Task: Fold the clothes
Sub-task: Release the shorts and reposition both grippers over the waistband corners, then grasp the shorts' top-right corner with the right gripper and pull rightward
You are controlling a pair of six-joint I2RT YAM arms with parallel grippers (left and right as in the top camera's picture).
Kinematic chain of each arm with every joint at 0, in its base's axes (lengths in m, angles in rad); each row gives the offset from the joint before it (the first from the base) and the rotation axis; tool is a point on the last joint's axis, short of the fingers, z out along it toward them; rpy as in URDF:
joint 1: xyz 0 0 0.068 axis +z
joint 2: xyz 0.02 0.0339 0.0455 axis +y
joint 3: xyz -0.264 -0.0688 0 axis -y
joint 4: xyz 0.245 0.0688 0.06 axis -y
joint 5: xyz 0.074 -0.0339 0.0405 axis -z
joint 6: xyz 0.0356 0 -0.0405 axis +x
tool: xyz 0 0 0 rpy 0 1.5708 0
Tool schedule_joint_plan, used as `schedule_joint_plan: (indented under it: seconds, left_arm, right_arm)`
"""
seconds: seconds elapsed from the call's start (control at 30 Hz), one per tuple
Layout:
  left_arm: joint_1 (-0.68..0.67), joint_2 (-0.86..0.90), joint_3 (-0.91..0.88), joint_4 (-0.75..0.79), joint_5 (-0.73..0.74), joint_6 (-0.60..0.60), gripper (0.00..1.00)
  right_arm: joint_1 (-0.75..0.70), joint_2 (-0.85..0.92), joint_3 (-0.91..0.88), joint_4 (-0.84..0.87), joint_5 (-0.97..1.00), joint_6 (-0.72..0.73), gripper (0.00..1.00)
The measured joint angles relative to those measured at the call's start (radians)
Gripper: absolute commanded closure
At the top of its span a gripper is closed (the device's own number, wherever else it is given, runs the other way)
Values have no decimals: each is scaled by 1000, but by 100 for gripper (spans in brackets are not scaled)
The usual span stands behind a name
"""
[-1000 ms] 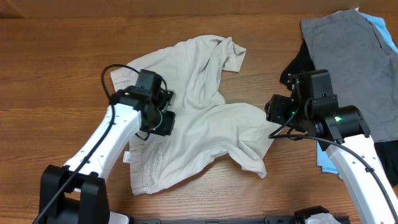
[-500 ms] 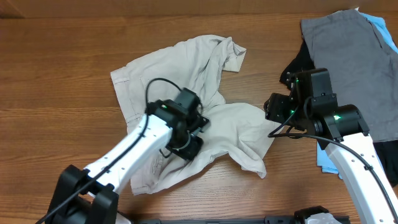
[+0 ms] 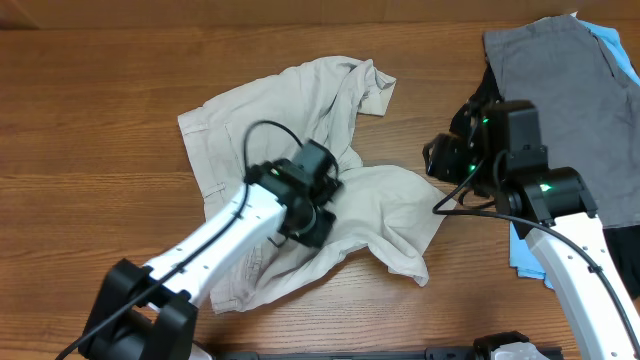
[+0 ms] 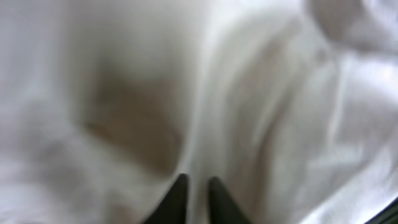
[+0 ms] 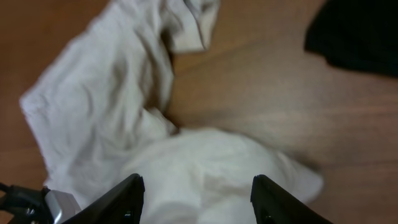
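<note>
Our left hand point(image 3: 315, 230) sits low over the middle of the khaki shorts point(image 3: 280, 110), its jaws drawn almost together with only a thin slit between them. From its own wrist camera, the left hand point(image 4: 196, 193) points down at pale, blurred cloth point(image 4: 280, 93), and we cannot tell whether any fold is caught in that slit. Our right hand point(image 3: 440, 160) is released, its jaws standing wide with nothing between them. It hangs near the right side of the shorts, and in its wrist view the right hand point(image 5: 198, 193) looks over a rounded hump of the beige fabric point(image 5: 81, 106) and bare wood. The shorts lie crumpled and spread on the counter point(image 3: 100, 100) between the two arms, one leg reaching up toward the far edge and another part bunched toward the right. Well apart from them, at the far right corner, we see a grey garment point(image 3: 560, 90) lying flat on top of a light-blue garment point(image 3: 605, 40), with a black garment point(image 3: 485, 100) tucked beside the grey one's left edge and close to the right hand. That black cloth point(image 5: 354, 31) also shows in the upper corner of the right wrist view, resting on the counter point(image 5: 249, 81).
</note>
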Motion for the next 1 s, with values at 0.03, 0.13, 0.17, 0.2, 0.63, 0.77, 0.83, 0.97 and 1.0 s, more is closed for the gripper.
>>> schedule_joint_plan:
  seconds: [0.03, 0.13, 0.17, 0.2, 0.63, 0.77, 0.83, 0.97, 1.0]
  left_arm:
    - [36, 0, 24, -9, -3, -10, 65]
    - [156, 0, 108, -21, -6, -31, 52]
    - [193, 0, 133, -21, -9, -32, 50]
    - [230, 0, 161, -20, -9, -32, 48]
    - [529, 0, 249, 21, -23, -29, 37]
    - [543, 0, 250, 41, -35, -24, 37]
    - [543, 0, 250, 46, -41, -22, 37]
    - [543, 0, 250, 48, -51, -21, 36]
    - [543, 0, 250, 48, -53, -21, 36]
  right_arm:
    - [-3, 1, 4, 14, -9, -1, 40]
    - [-9, 12, 15, 91, -43, -5, 40]
    - [-9, 21, 19, 119, -57, -7, 40]
    - [-9, 30, 20, 142, -70, -8, 40]
    - [-9, 410, 290, 247, -174, -32, 39]
    - [-9, 512, 436, 238, -176, -42, 38]
    - [-9, 572, 492, 246, -173, -45, 38]
    - [-9, 650, 501, 248, -154, -45, 37]
    - [-9, 678, 501, 247, -141, -45, 38]
